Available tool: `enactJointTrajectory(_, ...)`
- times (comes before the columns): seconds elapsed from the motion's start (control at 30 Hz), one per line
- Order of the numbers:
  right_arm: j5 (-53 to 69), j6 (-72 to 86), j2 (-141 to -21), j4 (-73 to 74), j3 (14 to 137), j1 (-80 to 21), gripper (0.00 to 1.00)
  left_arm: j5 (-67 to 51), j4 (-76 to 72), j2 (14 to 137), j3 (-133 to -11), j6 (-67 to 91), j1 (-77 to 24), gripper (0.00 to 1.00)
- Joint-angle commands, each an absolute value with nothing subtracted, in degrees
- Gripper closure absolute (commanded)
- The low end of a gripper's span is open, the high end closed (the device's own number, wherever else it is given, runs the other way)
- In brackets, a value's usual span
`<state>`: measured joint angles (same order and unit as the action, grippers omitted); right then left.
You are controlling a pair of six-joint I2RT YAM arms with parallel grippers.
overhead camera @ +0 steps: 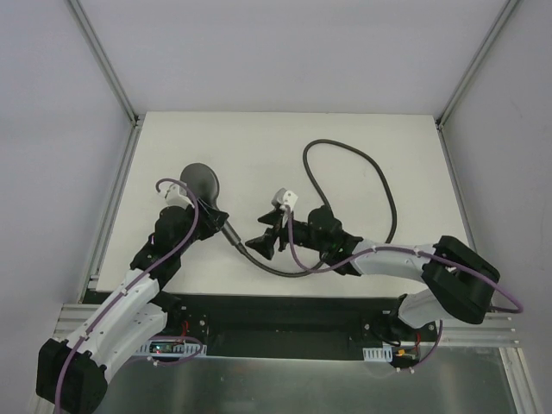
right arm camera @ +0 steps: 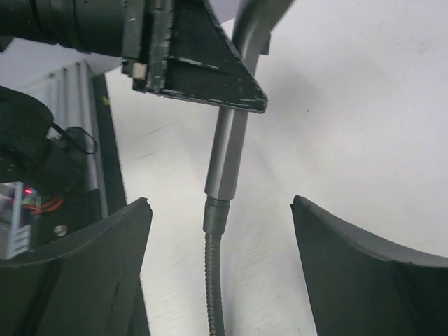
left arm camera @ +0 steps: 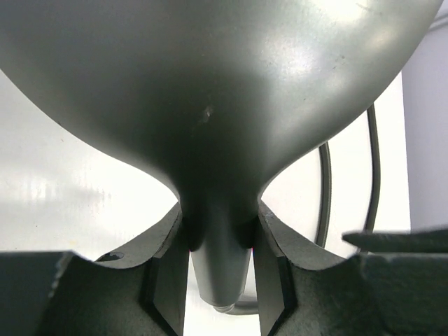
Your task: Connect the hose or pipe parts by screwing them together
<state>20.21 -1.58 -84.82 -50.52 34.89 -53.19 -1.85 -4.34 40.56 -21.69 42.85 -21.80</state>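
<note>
Shower head [left arm camera: 210, 105] tight by its handle in left claw [left arm camera: 220, 276]; right claw [right arm camera: 220, 203] wide open astride hose [right arm camera: 213, 280].

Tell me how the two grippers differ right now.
The left gripper is clamped on the shower head neck; the right gripper is open, gripping nothing. The left holds the head end; the right straddles the hose fitting. Both are dark two-finger grippers at one assembly.

shower head [left arm camera: 224, 91] cropped at top edge, hose [right arm camera: 213, 280] cut off below
</note>
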Motion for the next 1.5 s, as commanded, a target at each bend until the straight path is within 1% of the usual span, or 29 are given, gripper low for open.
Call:
enactJointTrajectory(0.0, -6.7, -21.4, -81.1, -33.8, 39.9, -61.5, 0.14, 3.6, -2.7, 40.2, -26.2, 48.1, -22.2, 1.0)
enactJointTrajectory(0.03, -8.7, -24.0, -81.6, -31.9, 40.9, -62.7, 0.12, 3.7, -2.2, 40.3, -26.5, 48.9, -22.3, 1.0)
enactJointTrajectory(0.13, -19.0, -27.3, -83.2, -28.8, 42.7, -67.7, 0.11, 4.2, -0.3, 40.8, -27.9, 51.2, -22.2, 1.0)
enactJointTrajectory(0.27, -26.0, -29.4, -87.1, -23.8, 48.8, -74.1, 0.1, 4.7, 3.4, 41.1, -30.1, 53.4, -22.3, 1.0)
enactJointTrajectory(0.33, -28.8, -29.7, -90.2, -21.1, 51.1, -75.5, 0.1, 4.4, 4.6, 41.6, -31.0, 53.9, -22.3, 1.0)
enactJointTrajectory(0.47, -29.8, -27.7, -93.4, -19.1, 54.3, -77.3, 0.11, 3.9, 6.1, 42.6, -33.1, 54.0, -22.3, 1.0)
enactJointTrajectory(0.67, -30.9, -25.8, -96.1, -17.2, 56.9, -78.1, 0.12, 4.1, 6.6, 41.7, -33.1, 54.7, -22.3, 1.0)
enactJointTrajectory(0.73, -31.1, -26.3, -97.0, -17.4, 57.3, -78.1, 0.15, 4.0, 6.9, 41.5, -33.1, 55.3, -22.2, 1.0)
enactJointTrajectory(0.77, -31.3, -26.4, -97.3, -17.5, 57.5, -78.1, 0.17, 4.0, 7.1, 41.4, -33.2, 55.5, -22.2, 1.0)
enactJointTrajectory(0.8, -31.6, -26.5, -97.7, -17.6, 57.7, -78.2, 0.23, 4.0, 7.6, 41.4, -33.2, 55.9, -22.2, 1.0)
enactJointTrajectory(0.87, -32.2, -26.6, -98.2, -17.8, 58.3, -78.1, 0.31, 4.0, 7.9, 41.5, -33.6, 56.2, -22.2, 1.0)
enactJointTrajectory(0.9, -32.3, -26.7, -98.6, -18.0, 58.4, -78.2, 0.37, 4.0, 8.3, 41.4, -33.7, 56.5, -22.2, 1.0)
enactJointTrajectory(0.97, -32.4, -26.7, -99.1, -18.1, 59.1, -78.1, 0.4, 3.9, 8.5, 41.3, -34.1, 56.8, -22.3, 1.0)
enactJointTrajectory(1.1, -32.0, -25.7, -100.2, -18.2, 60.1, -78.1, 0.39, 4.1, 9.0, 40.5, -34.4, 57.3, -22.2, 1.0)
enactJointTrajectory(1.17, -31.7, -25.1, -100.8, -18.1, 61.0, -78.0, 0.43, 4.0, 9.3, 40.3, -34.5, 57.3, -22.3, 1.0)
enactJointTrajectory(1.2, -31.8, -25.0, -101.1, -18.0, 61.1, -78.0, 0.49, 3.9, 9.3, 40.3, -34.5, 57.4, -22.2, 1.0)
enactJointTrajectory(1.27, -31.4, -24.3, -100.9, -18.4, 61.3, -77.7, 0.58, 3.3, 9.6, 39.9, -34.3, 57.7, -22.3, 1.0)
enactJointTrajectory(1.3, -30.6, -24.1, -100.7, -18.6, 61.3, -77.6, 0.71, 3.1, 9.6, 39.6, -34.2, 57.9, -22.3, 1.0)
enactJointTrajectory(1.37, -29.5, -23.3, -99.8, -19.3, 61.0, -76.9, 0.84, 2.3, 9.8, 38.9, -33.6, 58.4, -22.3, 1.0)
enactJointTrajectory(1.4, -27.6, -22.9, -99.5, -19.8, 60.7, -76.6, 0.97, 1.9, 9.8, 38.7, -33.4, 58.4, -22.3, 1.0)
enactJointTrajectory(1.43, -26.6, -22.4, -99.0, -20.1, 60.4, -75.8, 0.99, 1.5, 9.7, 38.1, -32.8, 58.5, -22.3, 1.0)
enactJointTrajectory(1.47, -25.3, -22.0, -98.1, -20.8, 59.9, -75.3, 0.99, 0.6, 9.3, 37.8, -32.3, 58.7, -22.3, 1.0)
